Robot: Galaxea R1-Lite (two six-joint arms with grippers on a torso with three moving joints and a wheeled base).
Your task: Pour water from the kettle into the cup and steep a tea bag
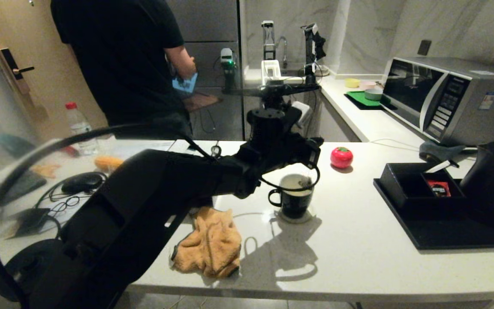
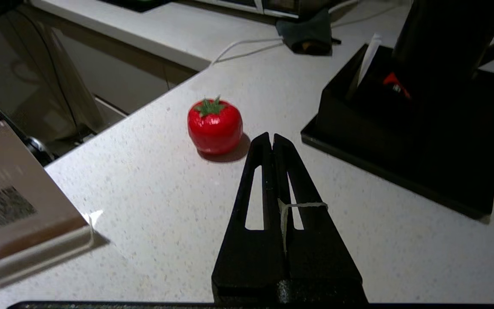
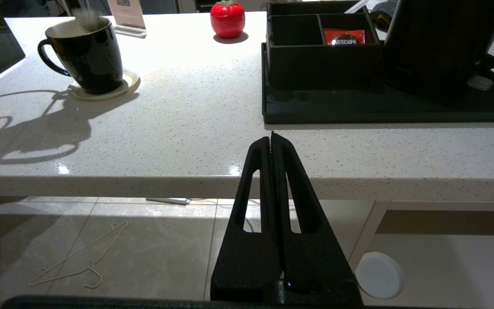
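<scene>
The black cup (image 1: 294, 204) stands on a pale coaster mid-counter. The beige tea bag (image 1: 303, 183) hangs in its mouth and shows just above the rim (image 3: 85, 18) in the right wrist view. My left gripper (image 2: 271, 139) hovers above the cup, shut on the tea bag's white string (image 2: 282, 214), which bends over one finger. Whether water is in the cup I cannot make out. The black kettle (image 1: 493, 184) stands on the black tray (image 1: 444, 240) at the right. My right gripper (image 3: 271, 138) is shut and empty, above and in front of the counter's front edge.
A red tomato-shaped thing (image 1: 341, 157) sits behind the cup. A black compartment box on the tray holds a red sachet (image 1: 438, 187). An orange cloth (image 1: 208, 246) lies near the front edge. A microwave (image 1: 448, 98) stands at the back right, and a person (image 1: 122, 60) behind the counter.
</scene>
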